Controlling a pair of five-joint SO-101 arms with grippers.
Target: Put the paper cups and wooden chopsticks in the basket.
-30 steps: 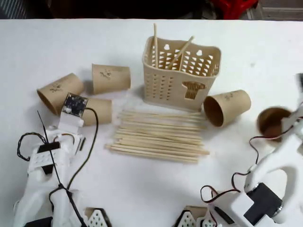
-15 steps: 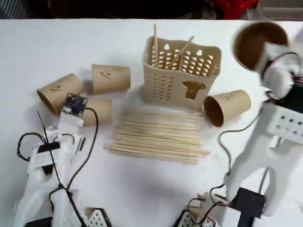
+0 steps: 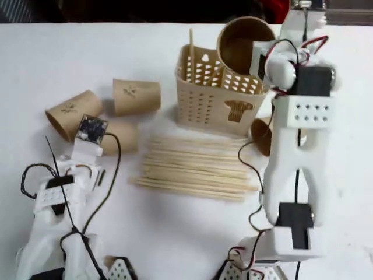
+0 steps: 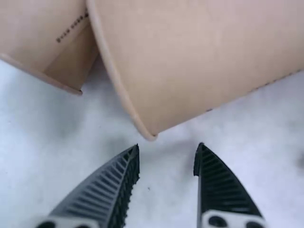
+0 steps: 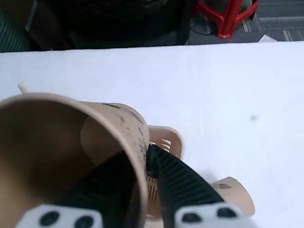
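My right gripper (image 3: 260,58) is shut on the wall of a brown paper cup (image 3: 243,42), which it holds tilted over the perforated beige basket (image 3: 214,102). In the right wrist view one finger sits inside that cup (image 5: 66,152) and the other outside, with the basket's rim (image 5: 167,141) below. Two chopsticks stand in the basket. A pile of wooden chopsticks (image 3: 195,169) lies in front of it. Three cups (image 3: 73,111) (image 3: 137,96) (image 3: 121,137) lie on their sides at the left. My left gripper (image 4: 166,164) is open, just short of one cup (image 4: 190,61).
Another cup (image 3: 260,135) lies right of the basket, partly hidden behind the right arm; it is the cup (image 5: 233,192) below the gripper in the right wrist view. The table's far edge (image 5: 152,45) runs behind the basket, with a red stool beyond.
The right arm has lifted its cup from the table's right side and swung it up and left over the basket. The left arm has not moved.
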